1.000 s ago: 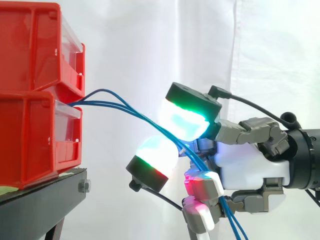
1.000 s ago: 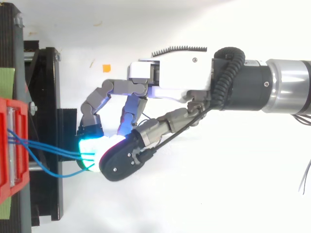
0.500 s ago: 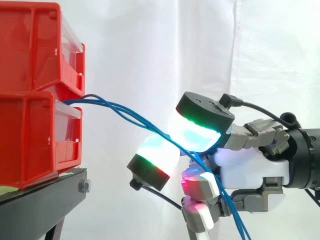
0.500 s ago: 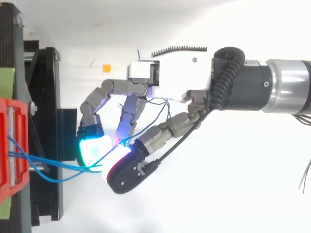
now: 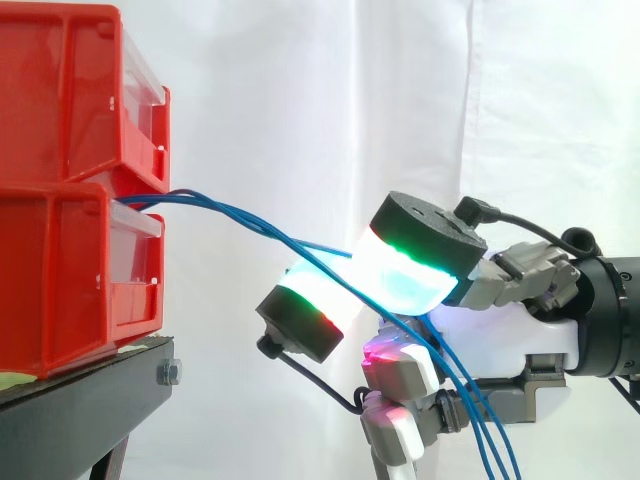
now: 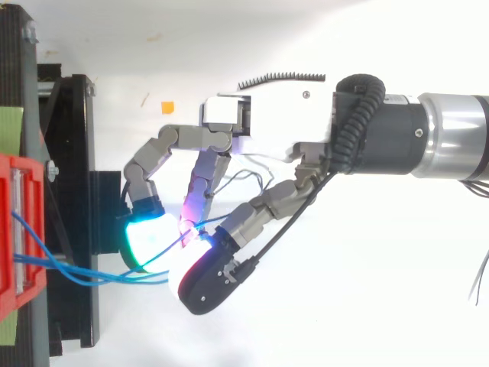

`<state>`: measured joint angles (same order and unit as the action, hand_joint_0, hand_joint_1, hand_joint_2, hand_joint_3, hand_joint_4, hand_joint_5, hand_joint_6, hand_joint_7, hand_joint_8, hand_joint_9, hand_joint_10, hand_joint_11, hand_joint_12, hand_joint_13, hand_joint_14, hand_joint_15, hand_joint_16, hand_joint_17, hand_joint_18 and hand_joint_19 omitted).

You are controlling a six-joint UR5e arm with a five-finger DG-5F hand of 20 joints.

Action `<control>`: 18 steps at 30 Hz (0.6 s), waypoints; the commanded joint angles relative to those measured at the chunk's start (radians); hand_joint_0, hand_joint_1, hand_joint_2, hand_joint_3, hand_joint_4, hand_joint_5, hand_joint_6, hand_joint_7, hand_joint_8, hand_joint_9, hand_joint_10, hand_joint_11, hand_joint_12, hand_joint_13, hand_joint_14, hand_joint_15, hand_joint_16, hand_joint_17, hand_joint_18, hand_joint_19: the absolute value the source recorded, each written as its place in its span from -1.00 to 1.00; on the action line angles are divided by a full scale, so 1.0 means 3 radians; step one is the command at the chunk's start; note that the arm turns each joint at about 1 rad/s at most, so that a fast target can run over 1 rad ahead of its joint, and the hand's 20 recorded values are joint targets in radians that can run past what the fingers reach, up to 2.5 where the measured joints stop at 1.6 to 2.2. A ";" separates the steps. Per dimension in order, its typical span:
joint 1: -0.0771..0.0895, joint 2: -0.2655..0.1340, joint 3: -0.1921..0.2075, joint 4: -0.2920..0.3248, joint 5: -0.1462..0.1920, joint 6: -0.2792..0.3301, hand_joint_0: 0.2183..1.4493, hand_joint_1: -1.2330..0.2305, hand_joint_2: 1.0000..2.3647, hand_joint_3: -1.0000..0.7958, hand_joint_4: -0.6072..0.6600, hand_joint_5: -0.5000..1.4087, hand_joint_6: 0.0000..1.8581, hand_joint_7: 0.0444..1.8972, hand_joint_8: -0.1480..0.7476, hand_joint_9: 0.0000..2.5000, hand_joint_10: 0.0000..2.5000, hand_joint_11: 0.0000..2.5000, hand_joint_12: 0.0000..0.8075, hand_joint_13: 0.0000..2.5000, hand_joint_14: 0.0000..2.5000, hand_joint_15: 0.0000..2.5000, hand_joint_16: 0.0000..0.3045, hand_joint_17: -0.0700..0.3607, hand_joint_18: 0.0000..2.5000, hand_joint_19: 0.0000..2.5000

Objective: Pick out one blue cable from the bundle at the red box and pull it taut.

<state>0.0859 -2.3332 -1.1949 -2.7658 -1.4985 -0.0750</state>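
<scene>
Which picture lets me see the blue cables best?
The side view. There the blue cables run in full from the red boxes, sloping down through the hand. In the top view you see a shorter stretch, from the boxes to the hand.

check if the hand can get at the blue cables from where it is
Likely yes: the blue cables run from the red box through the hand's curled fingers, nothing between.

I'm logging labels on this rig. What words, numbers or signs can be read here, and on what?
None can be read.
The red bins, blue cables and hand show no legible print.
The orange square is blank.
</scene>
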 commanded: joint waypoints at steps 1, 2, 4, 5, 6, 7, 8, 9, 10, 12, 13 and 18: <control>0.0000 0.0000 0.0000 0.0000 0.0004 0.0005 -0.18 -0.64 -1.00 -0.44 -0.31 -0.59 0.00 0.12 -0.03 0.07 -0.98 -0.39 -0.14 -0.05 -0.98 -0.52 -0.70 -0.20 -0.21 -0.59; 0.0000 0.0000 0.0000 -0.0015 -0.0001 0.0005 -0.18 -0.65 -1.00 -0.44 -0.32 -0.59 0.00 0.13 -0.02 0.07 -0.98 -0.40 -0.15 -0.05 -0.98 -0.52 -0.71 -0.21 -0.21 -0.59; 0.0000 0.0000 0.0000 -0.0015 -0.0001 0.0010 -0.19 -0.65 -1.00 -0.44 -0.32 -0.59 0.00 0.12 -0.02 0.07 -0.98 -0.39 -0.14 -0.05 -0.98 -0.52 -0.71 -0.21 -0.21 -0.60; 0.0000 0.0000 0.0000 -0.0015 -0.0001 0.0010 -0.18 -0.66 -1.00 -0.44 -0.32 -0.59 0.00 0.12 -0.02 0.07 -0.98 -0.39 -0.14 -0.05 -0.98 -0.52 -0.71 -0.21 -0.21 -0.60; 0.0000 0.0000 0.0000 -0.0015 -0.0001 0.0010 -0.16 -0.66 -1.00 -0.44 -0.34 -0.59 0.00 0.17 -0.03 0.07 -0.98 -0.40 -0.14 -0.05 -0.98 -0.53 -0.71 -0.22 -0.21 -0.60; 0.0000 0.0000 0.0000 -0.0015 -0.0001 0.0010 -0.12 -0.67 -1.00 -0.44 -0.32 -0.59 0.00 0.26 -0.04 0.05 -0.98 -0.39 -0.15 -0.06 -0.98 -0.53 -0.71 -0.22 -0.21 -0.61; 0.0000 0.0000 0.0000 -0.0015 -0.0006 0.0010 -0.11 -0.67 -1.00 -0.44 -0.32 -0.60 0.01 0.22 -0.07 0.02 -0.98 -0.40 -0.15 -0.06 -0.98 -0.52 -0.72 -0.22 -0.21 -0.61; 0.0000 0.0000 0.0000 -0.0015 -0.0006 0.0010 -0.09 -0.67 -1.00 -0.44 -0.31 -0.60 0.01 0.21 -0.08 -0.01 -0.98 -0.42 -0.15 -0.07 -0.98 -0.53 -0.72 -0.22 -0.22 -0.62; 0.0000 0.0000 0.0000 -0.0015 -0.0011 0.0010 -0.07 -0.67 -1.00 -0.44 -0.29 -0.61 0.02 0.16 -0.11 -0.05 -0.98 -0.41 -0.17 -0.08 -0.98 -0.53 -0.71 -0.22 -0.22 -0.62; 0.0000 0.0000 0.0000 -0.0015 -0.0011 0.0010 -0.06 -0.67 -1.00 -0.44 -0.26 -0.63 0.03 0.09 -0.14 -0.08 -0.98 -0.43 -0.17 -0.10 -0.98 -0.53 -0.71 -0.22 -0.23 -0.62; 0.0000 0.0000 0.0000 -0.0015 -0.0011 0.0010 -0.06 -0.67 -1.00 -0.44 -0.24 -0.63 0.03 0.08 -0.16 -0.11 -0.98 -0.44 -0.17 -0.11 -0.98 -0.54 -0.71 -0.21 -0.24 -0.61; 0.0000 0.0000 0.0000 -0.0015 -0.0011 0.0010 -0.03 -0.66 -0.99 -0.37 -0.15 -0.68 0.05 -0.11 -0.26 -0.25 -0.99 -0.46 -0.17 -0.17 -0.98 -0.54 -0.69 -0.18 -0.27 -0.61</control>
<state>0.0857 -2.3332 -1.1949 -2.7712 -1.5017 -0.0721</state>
